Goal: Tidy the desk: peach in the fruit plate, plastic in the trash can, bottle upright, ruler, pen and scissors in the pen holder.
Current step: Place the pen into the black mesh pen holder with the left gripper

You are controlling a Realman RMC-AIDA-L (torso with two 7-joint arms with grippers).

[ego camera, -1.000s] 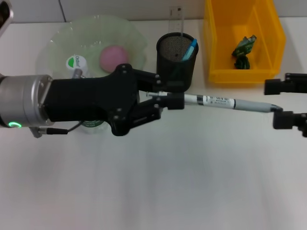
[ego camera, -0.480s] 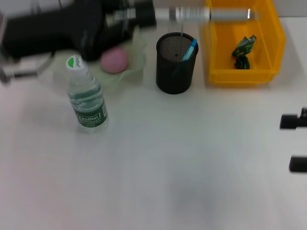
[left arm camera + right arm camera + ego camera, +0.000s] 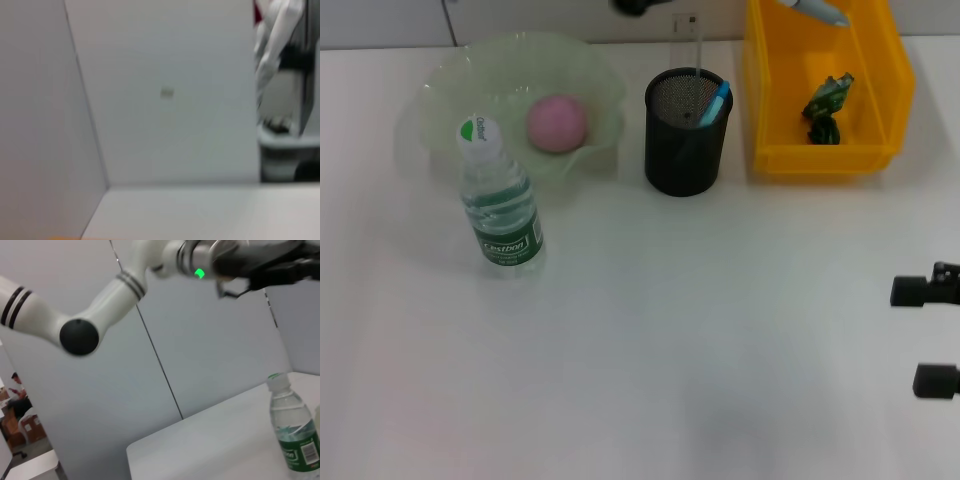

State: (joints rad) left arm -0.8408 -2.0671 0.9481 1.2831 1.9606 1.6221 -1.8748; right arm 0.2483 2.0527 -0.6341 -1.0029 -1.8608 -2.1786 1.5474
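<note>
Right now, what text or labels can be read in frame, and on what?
"Cestbon": green label on the bottle, readable in the head view.
Green-and-white bottle cap: print too blurred to read.
Bottle label seen from the right wrist: barcode and print, unreadable.
Ruler in the pen holder: markings too small to read.

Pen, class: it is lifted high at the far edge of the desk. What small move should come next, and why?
Probably the left gripper should bring the pen back over the pen holder. The pen's tip now hangs above the yellow trash can, to the holder's right. The right gripper waits near the desk's right edge.
</note>
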